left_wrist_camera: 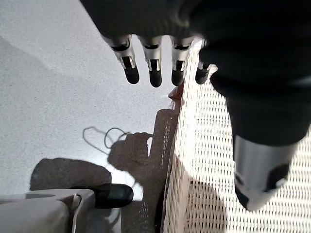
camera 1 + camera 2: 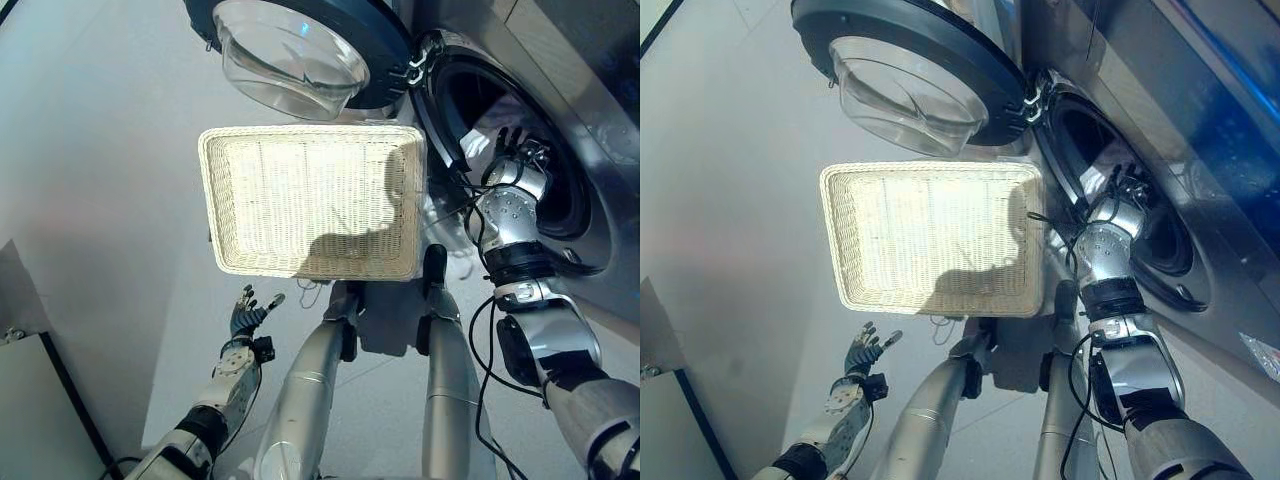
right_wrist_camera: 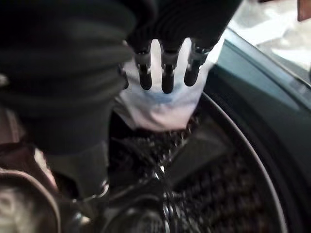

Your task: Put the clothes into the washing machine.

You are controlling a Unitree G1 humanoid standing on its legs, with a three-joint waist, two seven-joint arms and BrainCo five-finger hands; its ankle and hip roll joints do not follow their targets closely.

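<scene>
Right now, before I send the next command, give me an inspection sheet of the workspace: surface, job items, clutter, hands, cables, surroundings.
Surface: pale grey floor, bare around the basket.
Job's things: white wicker basket on the floor in front of the machine, no clothes in it; a pale cloth lies inside the washing machine drum; washing machine door swung open.
Clutter: nothing seen.
Hands: right hand reaches into the drum opening, fingers straight over the cloth, not gripping it; left hand hangs low by the basket's near corner, fingers relaxed, holding nothing.
Cables: nothing seen apart from the robot's own.
Surroundings: dark-edged panel at the lower left; silver washing machine front.
</scene>
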